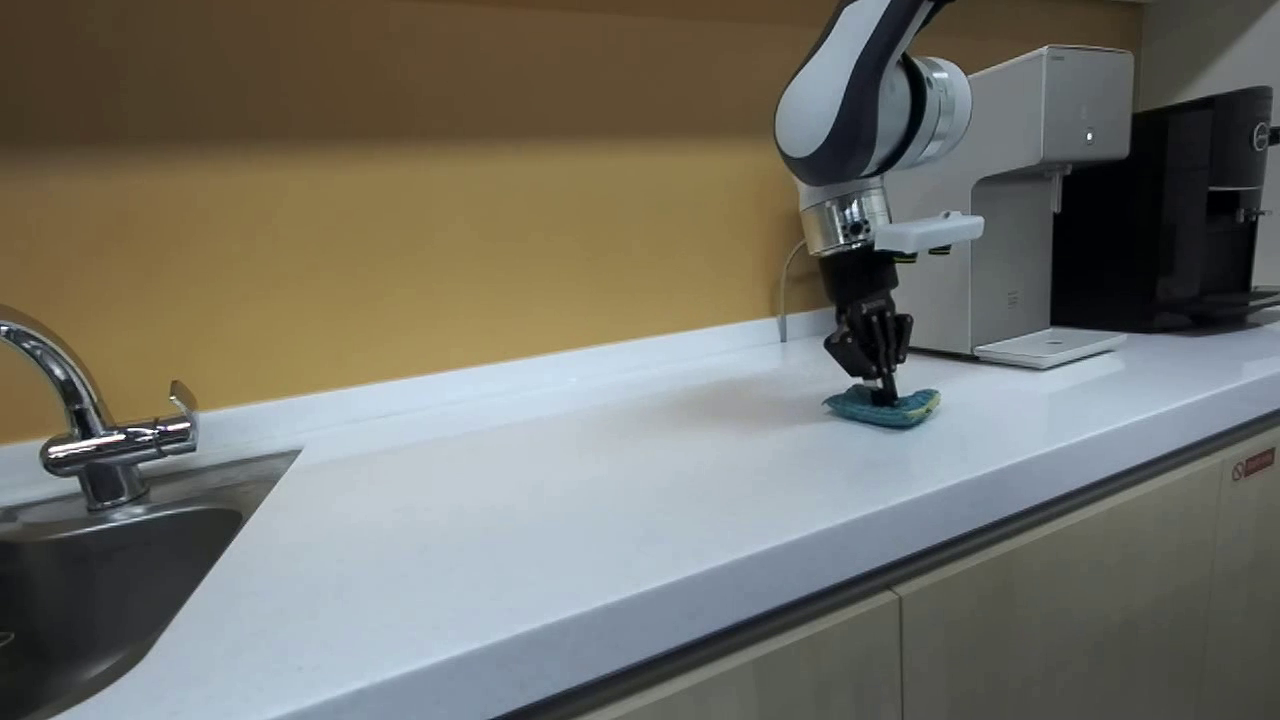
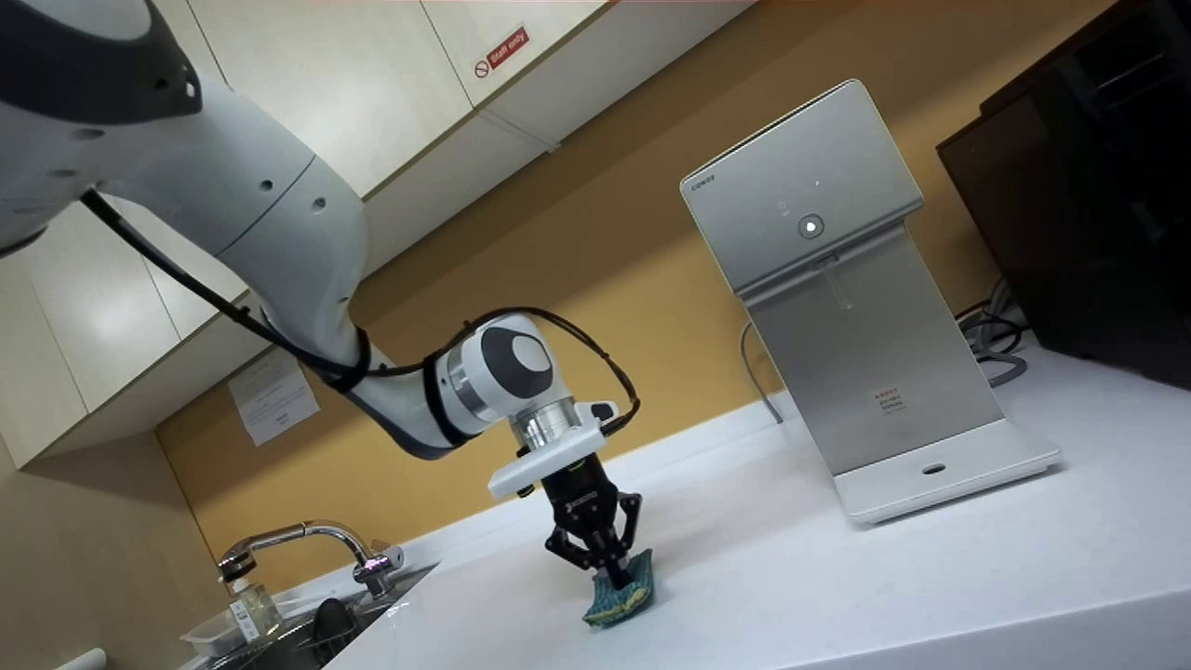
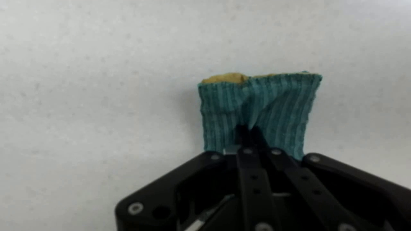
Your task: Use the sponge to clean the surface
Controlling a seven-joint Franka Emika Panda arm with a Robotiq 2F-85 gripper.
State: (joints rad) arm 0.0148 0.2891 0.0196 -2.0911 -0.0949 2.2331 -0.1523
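A: Where's ur hand [image 3: 249, 129] rn? It's in all 3 views, pointing down at the bench [image 1: 480, 510], tips together.

B: Yep, u've got it clamped on the sponge [image 3: 260, 107]. In the wrist view, it goes wrinkly where u pinch it.

A: So ur sponge is small + blue-green, w/ stripes, and a bit of yellow shows along an edge.

B: And it's sitting on the bench, right under ur hand. In an exterior view, u can see it's near the tall gray machine [image 1: 1015, 240] but well apart from the sink [image 1: 120, 590].

A: OK, so it's btwn those 2. Ur arm [image 1: 840, 110] bends over the bench w/ the hand at its end.

B: Also, a shiny tap [image 1: 100, 448] stands at the sink, and a big black machine [image 1: 1130, 220] sits next to the gray machine.
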